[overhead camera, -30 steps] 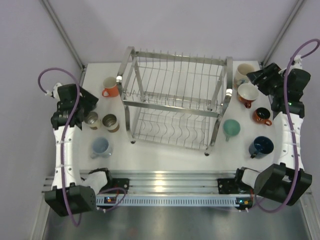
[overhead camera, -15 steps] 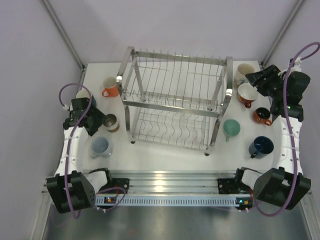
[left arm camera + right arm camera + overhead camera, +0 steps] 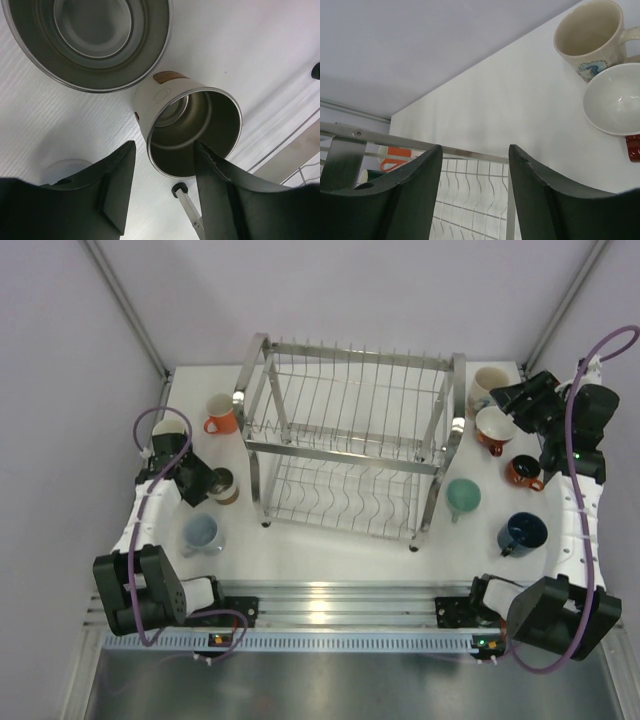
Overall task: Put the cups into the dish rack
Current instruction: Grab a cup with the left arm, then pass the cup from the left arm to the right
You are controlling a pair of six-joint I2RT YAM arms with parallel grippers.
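Observation:
The silver wire dish rack [image 3: 350,440] stands mid-table with no cup in it. Left of it are an orange cup [image 3: 220,415], a cream cup [image 3: 168,427], a metal-lined cup [image 3: 224,486] and a pale blue-grey cup [image 3: 200,533]. My left gripper [image 3: 198,483] hangs low over the metal-lined cup [image 3: 192,132]. Its jaws are apart, one finger [image 3: 215,170] over the mouth and the other [image 3: 117,170] outside the wall. My right gripper [image 3: 505,398] hovers open and empty [image 3: 475,150] by the rack's far right post, beside a cream printed mug [image 3: 590,35] and a red cup [image 3: 615,100].
A second, wider metal-lined cup [image 3: 90,40] sits just beyond the left fingers. A small dark orange cup [image 3: 523,472], a mint cup [image 3: 462,497] and a navy cup [image 3: 522,533] stand right of the rack. The rack's black-footed leg [image 3: 181,191] is close to the left gripper.
My left arm swung in and came down onto the metal-lined cups, and its jaws narrowed. The right gripper barely shifted and stayed open.

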